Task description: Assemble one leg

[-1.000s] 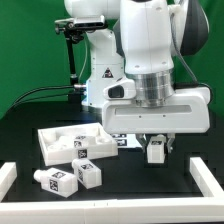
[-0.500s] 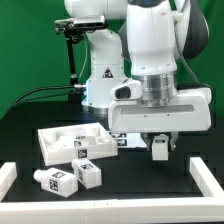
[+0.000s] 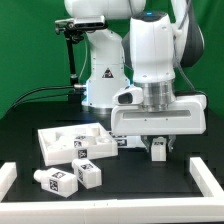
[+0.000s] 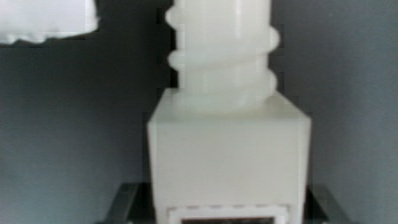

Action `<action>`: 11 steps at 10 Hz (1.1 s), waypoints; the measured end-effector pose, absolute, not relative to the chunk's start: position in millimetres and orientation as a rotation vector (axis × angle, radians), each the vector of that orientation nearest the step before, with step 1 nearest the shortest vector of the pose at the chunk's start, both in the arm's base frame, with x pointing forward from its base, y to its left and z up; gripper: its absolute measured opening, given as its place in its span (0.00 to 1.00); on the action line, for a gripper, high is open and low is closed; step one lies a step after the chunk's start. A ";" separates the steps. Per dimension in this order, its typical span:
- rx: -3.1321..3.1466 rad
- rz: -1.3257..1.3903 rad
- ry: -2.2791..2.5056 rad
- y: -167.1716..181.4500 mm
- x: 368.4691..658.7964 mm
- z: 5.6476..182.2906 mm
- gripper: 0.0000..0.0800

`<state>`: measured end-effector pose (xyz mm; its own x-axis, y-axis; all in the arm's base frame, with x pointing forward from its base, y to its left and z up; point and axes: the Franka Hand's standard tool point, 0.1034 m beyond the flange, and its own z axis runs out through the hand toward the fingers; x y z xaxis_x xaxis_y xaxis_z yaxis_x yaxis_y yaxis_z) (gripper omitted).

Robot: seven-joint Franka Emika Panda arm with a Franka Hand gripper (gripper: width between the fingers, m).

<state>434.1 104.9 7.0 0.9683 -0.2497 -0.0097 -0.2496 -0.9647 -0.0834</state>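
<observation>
Though mostly black, tabletop (image 3: 25, 135) white-edged; green backdrop (image 3: 30, 50); leg (image 3: 157, 150) between jaws

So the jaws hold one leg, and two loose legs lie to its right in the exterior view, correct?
No. The exterior view shows the two loose legs lying to the left of the held leg, not its right. The jaws do hold it.
</observation>
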 end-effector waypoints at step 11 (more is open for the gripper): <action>-3.054 0.058 0.245 85.7 437.4 37.3 0.81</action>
